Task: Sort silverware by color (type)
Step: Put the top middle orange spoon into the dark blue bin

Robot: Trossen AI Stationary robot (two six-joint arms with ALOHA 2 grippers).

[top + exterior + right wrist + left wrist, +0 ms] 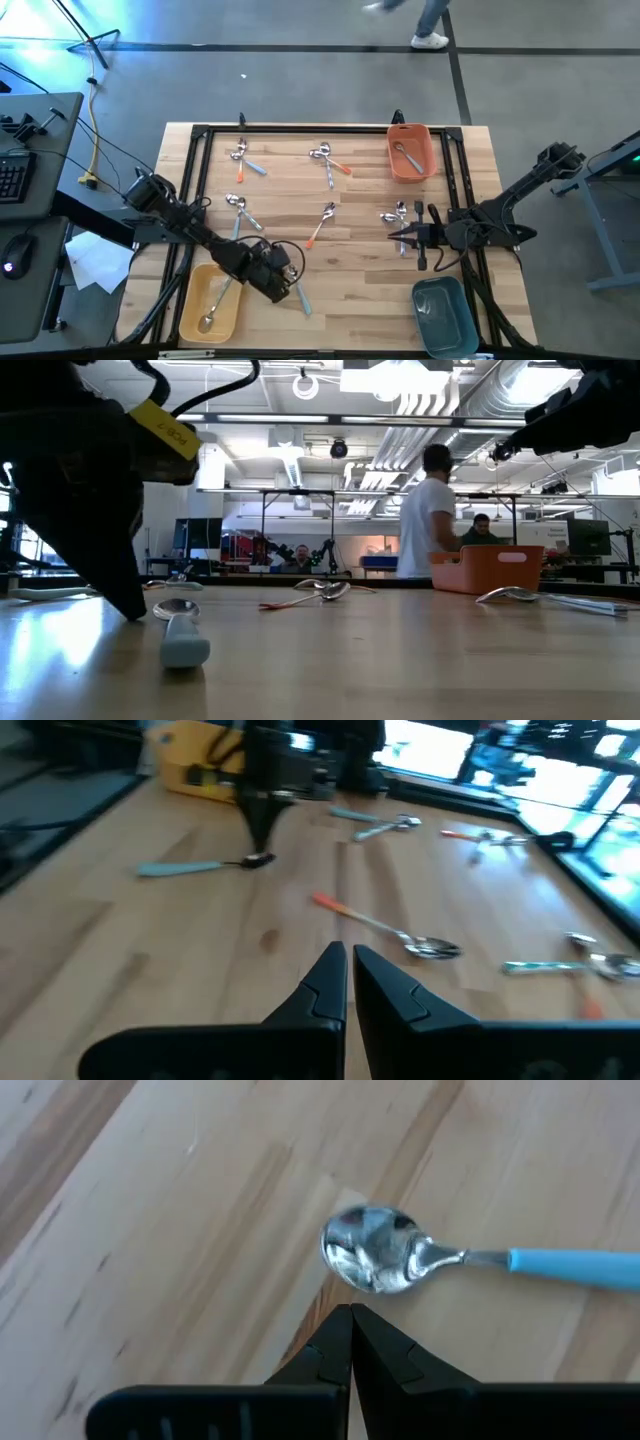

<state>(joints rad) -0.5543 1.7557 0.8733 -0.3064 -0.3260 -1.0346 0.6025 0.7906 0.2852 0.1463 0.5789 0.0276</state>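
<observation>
Nearest the low camera lies a blue-handled spoon, just ahead of the left gripper, whose jaws are clenched on nothing. Across the tabletop most silverware still lies loose, so sorting looks barely begun. At lower right the teal bin looks empty; the yellow bin, lower left, and the orange bin, upper right, each hold one spoon. Right gripper hovers at centre right, jaws clenched and empty.

Shiny-headed spoons with light blue, orange or silver handles lie scattered flat on the wooden table; one blue-handled spoon lies bowl up near the front edge
</observation>
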